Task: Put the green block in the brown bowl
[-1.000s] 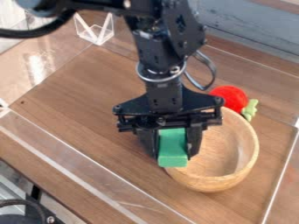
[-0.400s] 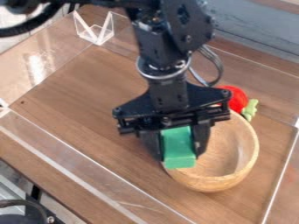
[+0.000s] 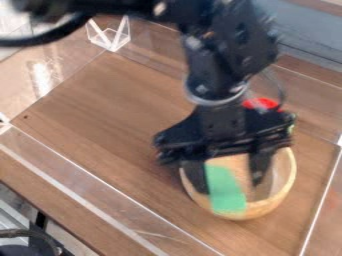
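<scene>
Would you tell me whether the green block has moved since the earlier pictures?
Yes, the green block has moved slightly right and lower in the view, judged against the bowl.

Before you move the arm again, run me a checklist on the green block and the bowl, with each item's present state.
1. Green block within the brown bowl's outline in this view: ok.
2. Block resting on the bowl's bottom: cannot tell; the picture is blurred.
3. Block free of the fingers: cannot tell; they hang right around it.
4. Fingers clear above the bowl's rim: not ok, they still look low over it.
5. Bowl upright on the wooden table: ok.
</scene>
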You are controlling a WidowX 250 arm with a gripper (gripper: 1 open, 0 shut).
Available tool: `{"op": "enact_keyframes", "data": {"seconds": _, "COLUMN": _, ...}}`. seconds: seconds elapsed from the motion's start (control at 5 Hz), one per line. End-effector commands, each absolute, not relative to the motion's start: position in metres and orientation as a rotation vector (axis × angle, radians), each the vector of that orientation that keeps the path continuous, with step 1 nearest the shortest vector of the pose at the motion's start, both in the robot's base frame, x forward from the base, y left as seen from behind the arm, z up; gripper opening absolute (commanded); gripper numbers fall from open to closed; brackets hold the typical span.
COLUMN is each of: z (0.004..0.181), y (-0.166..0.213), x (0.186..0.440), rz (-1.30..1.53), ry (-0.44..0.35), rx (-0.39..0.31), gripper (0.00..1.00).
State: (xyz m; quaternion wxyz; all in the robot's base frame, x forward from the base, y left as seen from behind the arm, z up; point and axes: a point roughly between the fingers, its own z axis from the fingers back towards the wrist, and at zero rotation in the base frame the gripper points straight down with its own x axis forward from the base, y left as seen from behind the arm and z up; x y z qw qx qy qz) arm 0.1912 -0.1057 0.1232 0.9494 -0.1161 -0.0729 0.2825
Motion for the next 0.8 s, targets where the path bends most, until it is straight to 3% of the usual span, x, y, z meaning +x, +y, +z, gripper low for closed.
{"op": "enact_keyframes", "data": {"seconds": 0.0, "z": 0.157, "y": -0.099, "x": 0.199, "rz": 0.536, "ry": -0.205, "rx": -0.261, "gripper": 1.0}}
{"op": "enact_keyframes", "data": {"seconds": 0.2, "z": 0.174, "y": -0.079, "x": 0.209, "rz": 0.549, "ry": -0.201, "rx": -0.285, "gripper": 1.0}}
{"op": "enact_keyframes", "data": {"seconds": 0.6, "z": 0.16, "y": -0.095, "x": 0.232, "rz": 0.514, "ry": -0.189, "rx": -0.344, "gripper": 1.0}}
